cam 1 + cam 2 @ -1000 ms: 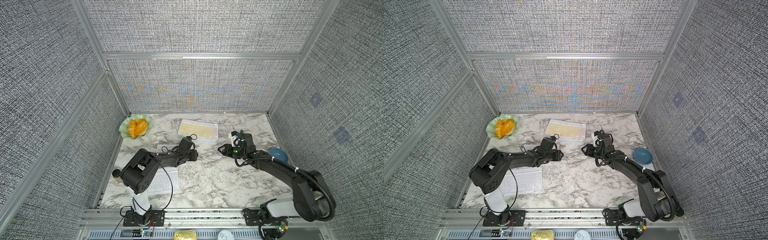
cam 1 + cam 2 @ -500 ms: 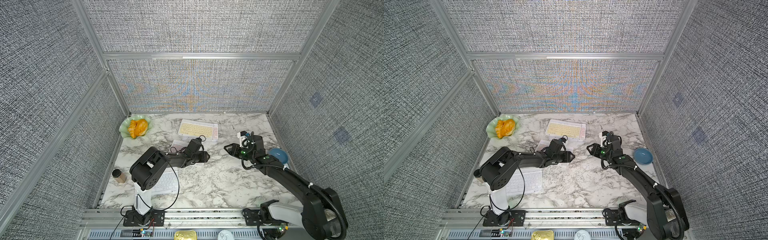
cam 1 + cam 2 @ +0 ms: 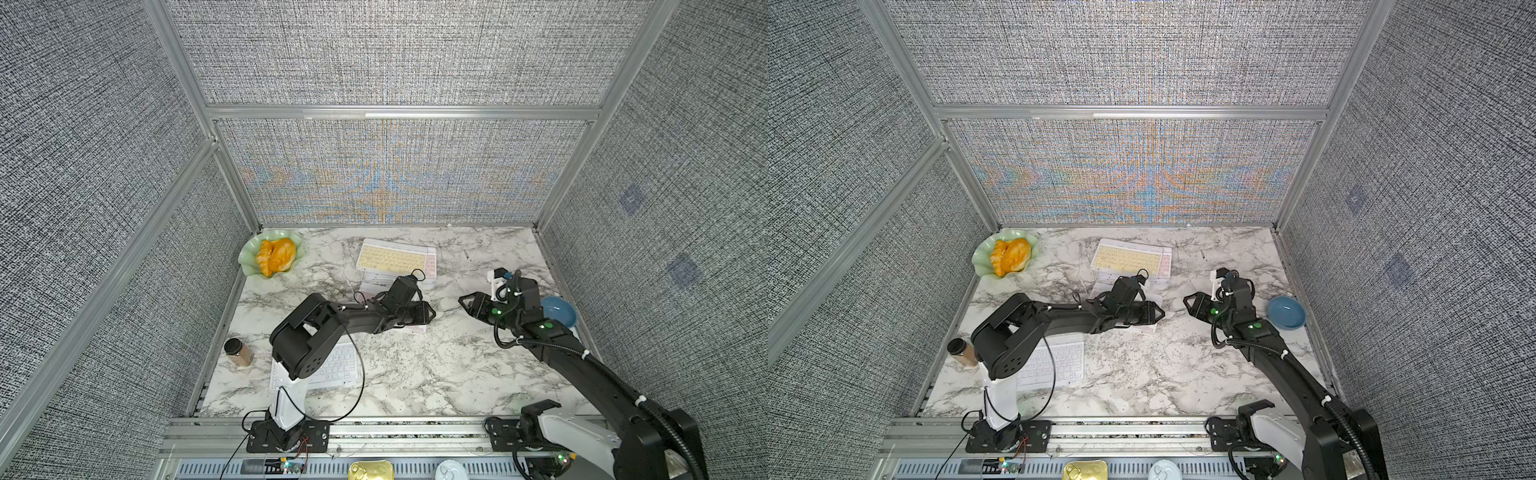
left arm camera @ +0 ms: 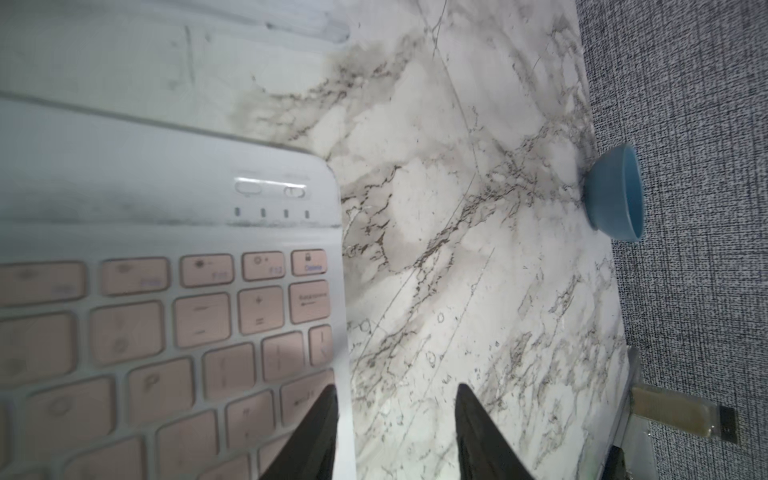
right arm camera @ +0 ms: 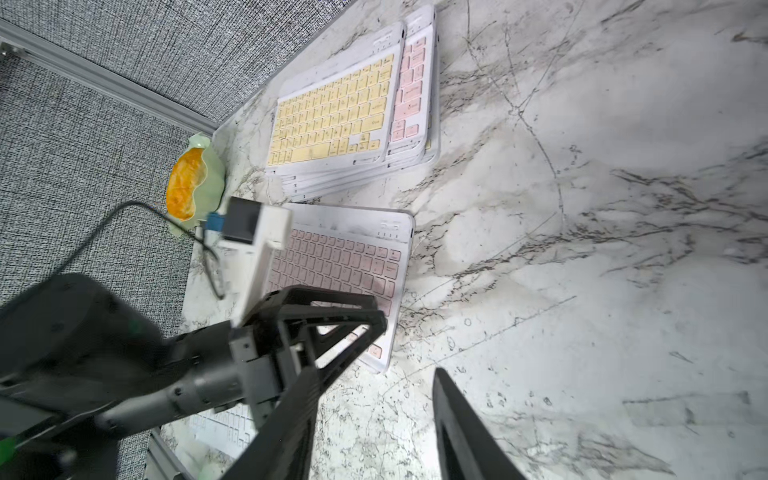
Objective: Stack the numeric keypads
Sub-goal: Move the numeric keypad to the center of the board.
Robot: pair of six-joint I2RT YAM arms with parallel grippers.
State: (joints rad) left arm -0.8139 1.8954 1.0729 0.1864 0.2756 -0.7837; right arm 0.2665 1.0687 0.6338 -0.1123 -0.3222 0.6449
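at far left, a green dish (image 3: pixel 247 262) and a small jar (image 3: pixel 237 353), no part of the job. next, near the left arm's base, a white-keyed keypad (image 3: pixel 336 365) lying flat on the surface (image 3: pixel 415 374), not yet stacked. toward the middle, left pincer (image 3: pixel 430 313) parted with nothing between the jaws, one finger over the short edge of a pink keypad (image 5: pixel 340 257), flat on the surface just beside the stack (image 5: pixel 324 180) and likewise unstacked. behind that, the stack: yellow keypad (image 3: pixel 392 259) on top, pink beneath, perhaps five layers by the blurred edges, skewed. further right, right pincer (image 3: pixel 462 299) open and empty, hovering clear of everything. far right, a blue bowl (image 3: pixel 559 311). judged mostly done: two keypads left to add.
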